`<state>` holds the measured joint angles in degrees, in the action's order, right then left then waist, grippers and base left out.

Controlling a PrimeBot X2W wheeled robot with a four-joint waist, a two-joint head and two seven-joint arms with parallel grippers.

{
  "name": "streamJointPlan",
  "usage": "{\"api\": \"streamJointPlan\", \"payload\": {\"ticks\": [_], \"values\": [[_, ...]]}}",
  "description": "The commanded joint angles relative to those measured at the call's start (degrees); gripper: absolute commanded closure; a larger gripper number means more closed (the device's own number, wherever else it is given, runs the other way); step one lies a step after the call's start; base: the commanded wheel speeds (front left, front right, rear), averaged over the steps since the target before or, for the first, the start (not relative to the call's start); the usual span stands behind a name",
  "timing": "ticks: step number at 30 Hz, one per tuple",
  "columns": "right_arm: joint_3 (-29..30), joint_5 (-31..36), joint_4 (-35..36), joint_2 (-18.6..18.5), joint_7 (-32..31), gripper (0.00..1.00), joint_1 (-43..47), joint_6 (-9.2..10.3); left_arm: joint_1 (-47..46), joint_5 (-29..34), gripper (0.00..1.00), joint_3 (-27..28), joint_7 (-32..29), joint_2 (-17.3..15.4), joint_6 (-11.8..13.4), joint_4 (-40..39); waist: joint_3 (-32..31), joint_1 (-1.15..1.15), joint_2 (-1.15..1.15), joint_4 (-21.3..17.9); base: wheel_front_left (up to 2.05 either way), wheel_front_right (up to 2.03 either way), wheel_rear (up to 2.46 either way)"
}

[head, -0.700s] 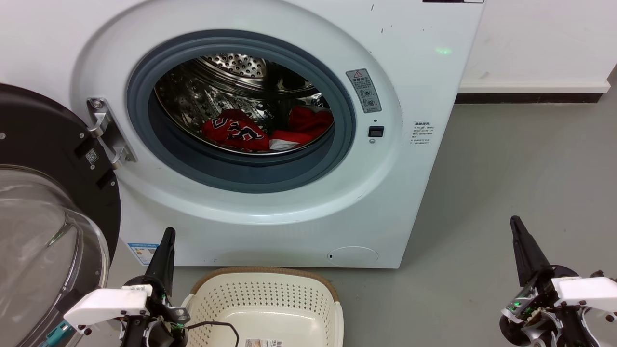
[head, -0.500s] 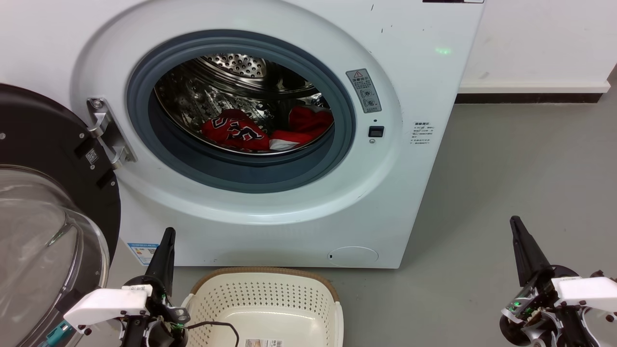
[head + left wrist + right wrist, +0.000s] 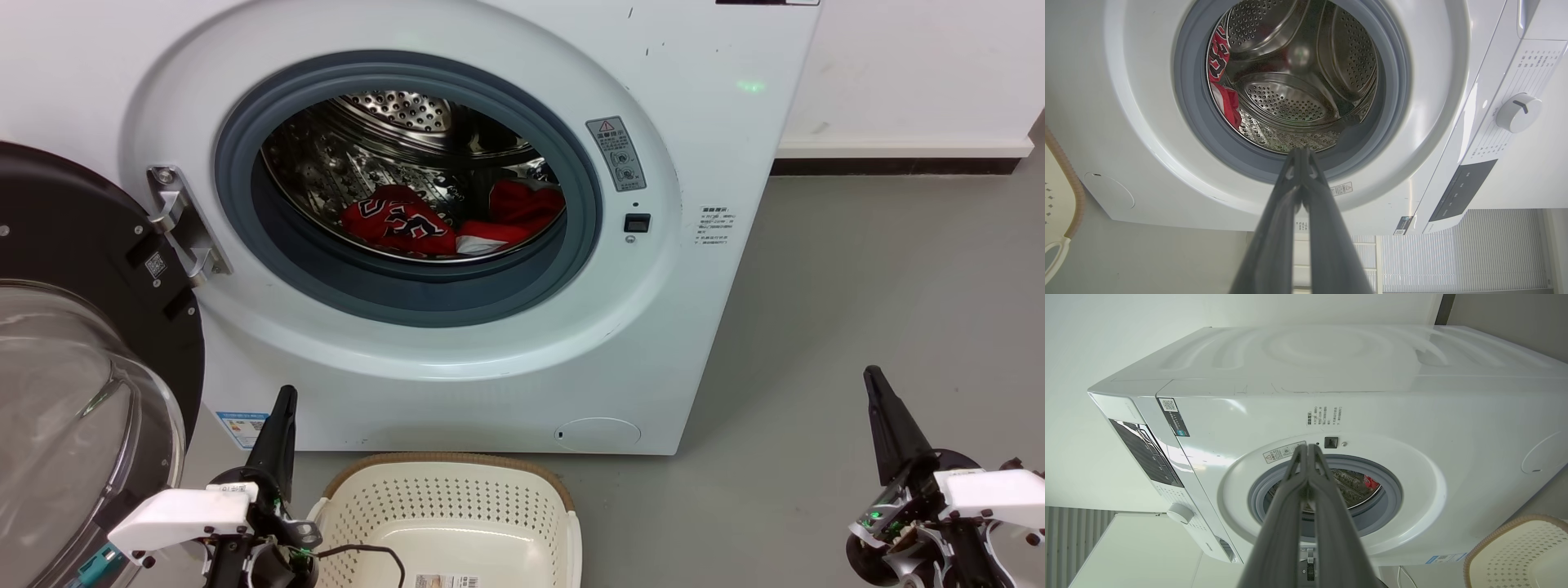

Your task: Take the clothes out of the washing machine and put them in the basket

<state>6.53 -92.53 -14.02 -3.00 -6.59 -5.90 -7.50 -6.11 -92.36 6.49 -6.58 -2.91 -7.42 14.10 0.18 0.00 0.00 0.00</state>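
Grey floor (image 3: 857,286), basket (image 3: 445,462) before washing machine (image 3: 718,122). We log left tool (image 3: 286,394), right tool (image 3: 872,374) pinched shut, empty; red jerseys (image 3: 404,222) low in drum (image 3: 392,110). Dragged fabric may snag door seal (image 3: 408,298), miss basket.

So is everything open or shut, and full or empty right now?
washing machine, red clothes inside.
door, swung wide open.
clothes, crumpled at the bottom of the drum.
basket, upright, no clothes inside.
left claw, shut, holding nothing.
right claw, shut, holding nothing.
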Motion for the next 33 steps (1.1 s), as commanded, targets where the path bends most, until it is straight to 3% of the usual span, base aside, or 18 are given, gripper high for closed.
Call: {"api": "streamJointPlan", "payload": {"ticks": [1,8,9,24,33], "values": [[-0.02,0.25,-0.08,0.20,-0.03,1.00,-0.70,0.02,-0.36,-0.12,1.00,0.13,-0.10,0.06,-0.23,-0.04,0.00,0.00,0.00,0.00,0.00,0.00,0.00],[-0.02,0.25,-0.08,0.20,-0.03,1.00,-0.70,0.02,-0.36,-0.12,1.00,0.13,-0.10,0.06,-0.23,-0.04,0.00,0.00,0.00,0.00,0.00,0.00,0.00],[-0.01,0.00,-0.12,0.00,0.03,0.00,0.09,-0.01,0.08,0.03,0.00,-0.02,0.04,0.01,0.02,0.16,0.00,0.00,0.00,0.00,0.00,0.00,0.00],[-0.90,4.48,0.49,0.05,3.66,0.00,2.26,0.00,2.28,4.77,0.00,0.03,3.67,0.08,0.05,-0.20,0.07,0.00,0.00,-0.09,0.00,0.00,0.00],[0.68,17.24,1.56,0.05,5.95,0.00,2.32,0.00,2.50,13.13,0.00,2.91,5.97,0.07,0.66,-1.28,0.11,0.00,0.00,-0.20,0.00,0.00,0.00]]}}
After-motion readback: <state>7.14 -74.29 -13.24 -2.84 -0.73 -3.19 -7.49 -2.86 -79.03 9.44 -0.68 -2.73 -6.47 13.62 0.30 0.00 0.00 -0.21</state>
